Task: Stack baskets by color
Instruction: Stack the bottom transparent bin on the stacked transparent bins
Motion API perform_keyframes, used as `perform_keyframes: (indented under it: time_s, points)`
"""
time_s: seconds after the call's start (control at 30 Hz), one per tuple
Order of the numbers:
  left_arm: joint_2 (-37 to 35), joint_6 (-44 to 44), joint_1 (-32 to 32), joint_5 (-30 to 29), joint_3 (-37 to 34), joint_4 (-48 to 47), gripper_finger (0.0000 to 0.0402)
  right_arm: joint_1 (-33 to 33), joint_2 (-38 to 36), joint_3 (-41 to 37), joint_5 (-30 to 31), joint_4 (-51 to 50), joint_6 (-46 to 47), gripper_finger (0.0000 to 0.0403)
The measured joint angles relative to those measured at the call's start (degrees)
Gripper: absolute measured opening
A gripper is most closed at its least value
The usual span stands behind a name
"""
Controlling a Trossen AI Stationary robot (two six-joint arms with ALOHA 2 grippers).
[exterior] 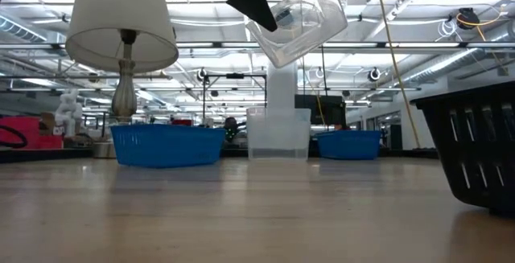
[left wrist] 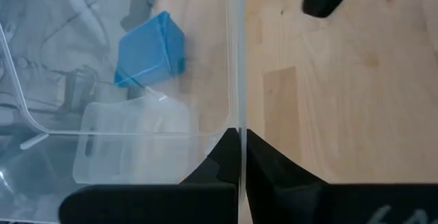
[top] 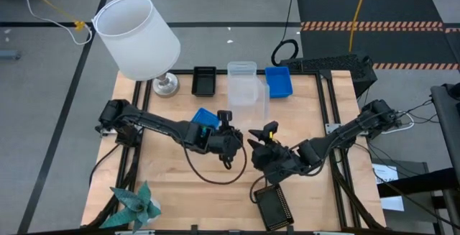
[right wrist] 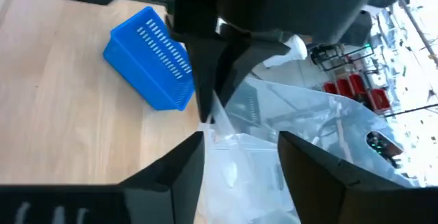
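Two grippers meet over the middle of the table, well out from the white lamp (top: 136, 37) at the far left corner. Nearest of all, at the table edge farthest from the lamp, lies a black basket (top: 273, 206); a teal-leaved potted plant (top: 136, 205) sits at the near corner on the lamp's side.

Above the table's middle, the left gripper (left wrist: 239, 131) is pinched tight on one wall of a clear basket (exterior: 299, 22), which hangs tilted in the air. The right gripper (right wrist: 239, 138) faces it with its fingers part open on either side of that basket's clear plastic; whether they touch it cannot be told. A blue basket (top: 206, 118) lies on the table beside the left arm, nearer the lamp than the grippers.

Farthest back, a row runs away from the lamp's base: a second black basket (top: 205, 80), then a second clear basket (top: 242, 77), then a second blue basket (top: 278, 80).
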Motion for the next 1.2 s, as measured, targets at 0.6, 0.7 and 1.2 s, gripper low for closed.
perform_keyframes:
  time_s: [0.6, 0.7, 1.2]
  points:
    - [-0.02, 4.98, -3.84, -1.16, -0.07, 1.23, 0.0009, -0.53, 0.13, 0.0, -0.83, -7.82, 2.93, 0.0096]
    - [-0.02, 5.06, -3.82, -1.12, -0.07, 1.44, 0.0009, -0.55, 0.21, 0.0, -1.11, -9.15, 3.32, 0.0071]
    - [-0.23, 6.65, -5.6, -0.83, -0.04, 4.53, 0.0043, -0.53, 0.1, -0.09, -3.34, -10.37, 3.62, 0.0004]
